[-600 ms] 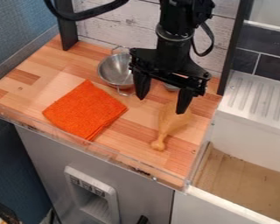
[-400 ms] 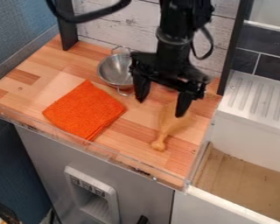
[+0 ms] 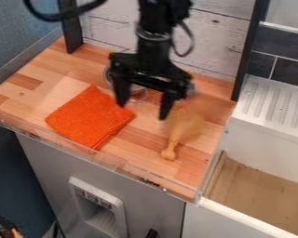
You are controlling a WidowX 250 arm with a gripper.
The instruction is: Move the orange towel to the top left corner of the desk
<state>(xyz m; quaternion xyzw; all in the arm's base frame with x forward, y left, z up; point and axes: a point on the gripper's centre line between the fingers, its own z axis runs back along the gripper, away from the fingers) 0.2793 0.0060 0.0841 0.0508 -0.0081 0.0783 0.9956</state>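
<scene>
The black gripper (image 3: 142, 110) hangs over the middle of the wooden desk (image 3: 192, 173), open, its two fingers spread well apart with nothing between them. One finger overlaps the upper right edge of the orange towel (image 3: 89, 118) in the view. The towel lies flat and folded on the left half of the desk, turned like a diamond.
Behind the gripper stands a metal bowl (image 3: 138, 93), largely hidden by it. A toy drumstick (image 3: 178, 133) lies right of the gripper. Dark posts and a whitish plank wall (image 3: 213, 42) bound the back; a white sink (image 3: 263, 144) adjoins at right.
The gripper has moved left, from above the drumstick toward the towel, and now covers much of the bowl. Towel and drumstick have stayed put.
</scene>
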